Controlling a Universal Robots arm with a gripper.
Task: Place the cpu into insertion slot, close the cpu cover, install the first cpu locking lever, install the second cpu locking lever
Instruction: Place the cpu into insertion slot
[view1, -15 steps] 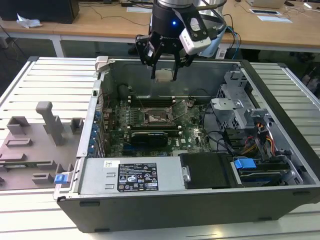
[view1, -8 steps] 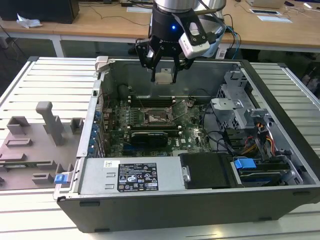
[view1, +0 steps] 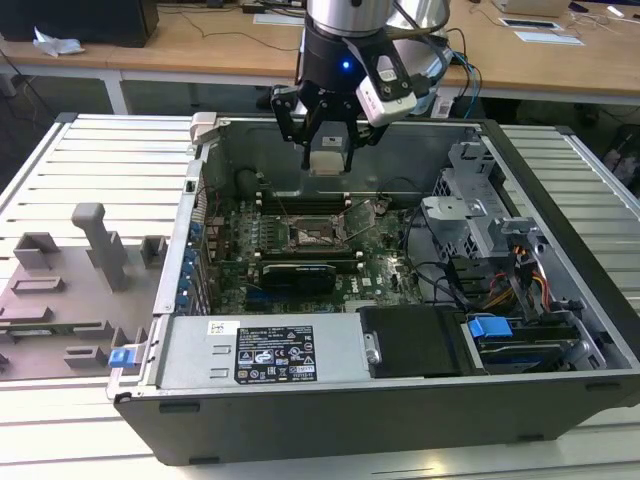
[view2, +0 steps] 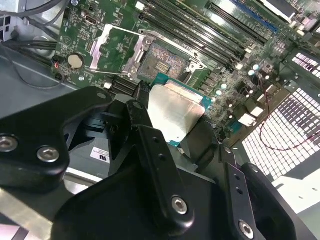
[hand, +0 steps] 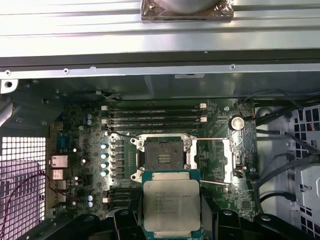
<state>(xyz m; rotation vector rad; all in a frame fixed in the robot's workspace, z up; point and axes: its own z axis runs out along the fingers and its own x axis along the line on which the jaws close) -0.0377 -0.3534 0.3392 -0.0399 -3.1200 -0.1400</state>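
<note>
While pinched aloft, cpu (hand: 171, 207): lid up, level, hangs clear of the board (hand: 80, 145); in the exterior view sits at 12 o'clock from the insertion slot (view1: 312, 237).
handling: likely light, stiff, slick-topped; underside probably delicate, so best taken by two opposite edges.
gripper (view1: 327, 150): clenched on the cpu's side edges.
insertion slot: bare, uncovered.
cpu cover (view1: 368, 213): swung up at 2 o'clock of the slot.

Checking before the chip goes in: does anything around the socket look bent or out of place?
Nothing stands out: the insertion slot is bare, the cpu cover stands open beside it, and the hand grips the cpu.
</note>
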